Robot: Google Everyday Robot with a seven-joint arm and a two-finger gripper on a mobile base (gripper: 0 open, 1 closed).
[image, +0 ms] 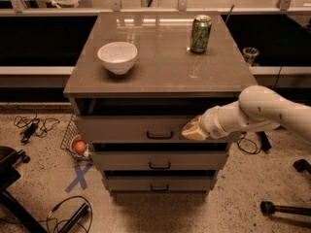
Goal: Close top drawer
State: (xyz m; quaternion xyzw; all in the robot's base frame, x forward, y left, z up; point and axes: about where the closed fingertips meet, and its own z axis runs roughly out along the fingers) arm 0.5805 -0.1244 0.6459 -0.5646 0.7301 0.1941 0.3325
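The top drawer [126, 128] of the grey-brown cabinet stands out a little from the cabinet body, with a narrow dark gap above its flat front. Its small dark pull handle [160, 135] is at the centre of the front. My gripper [193, 129] comes in from the right on a white arm and presses against the drawer front just right of the handle. Two shallower drawers [159, 161] sit below it.
On the cabinet top [160, 67] stand a white bowl [117, 57] at the left and a green can [200, 34] at the back right. Cables [29, 125] and a blue tape cross [79, 176] lie on the floor at the left. A wire basket with an orange ball [79, 146] leans beside the cabinet.
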